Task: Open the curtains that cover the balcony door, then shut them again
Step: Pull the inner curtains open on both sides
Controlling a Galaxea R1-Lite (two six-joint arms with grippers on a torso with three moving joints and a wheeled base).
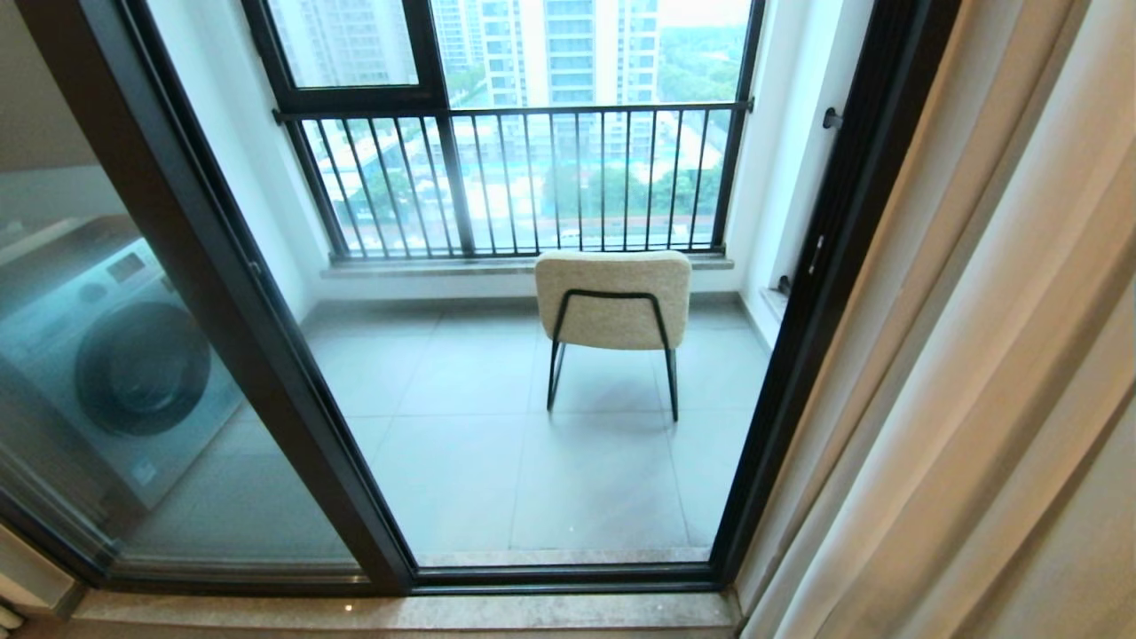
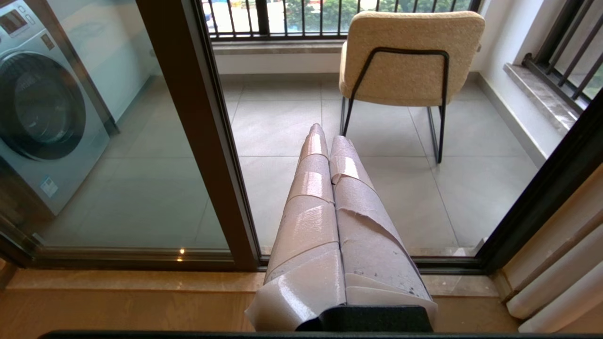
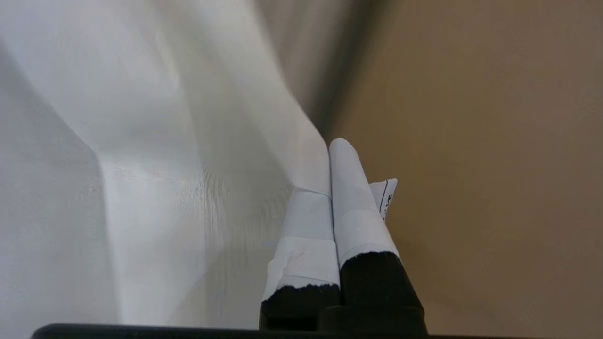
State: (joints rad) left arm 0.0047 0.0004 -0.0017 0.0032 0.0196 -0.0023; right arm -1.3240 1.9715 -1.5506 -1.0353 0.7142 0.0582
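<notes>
Sheer white pleated curtains (image 3: 141, 165) beside closed taped right hand (image 3: 330, 146), left hand (image 2: 325, 136) closed, dark-framed glass balcony door (image 1: 266, 355)

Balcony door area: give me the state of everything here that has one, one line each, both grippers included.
balcony door: glass panel slid left, doorway uncovered.
sheer curtain: gathered at the right, beside the right gripper.
beige drapes: bunched at the right of the frame.
washing machine: door closed, behind the glass.
chair: upright, empty.
left gripper: shut, holding nothing.
right gripper: shut, against the sheer fabric.
</notes>
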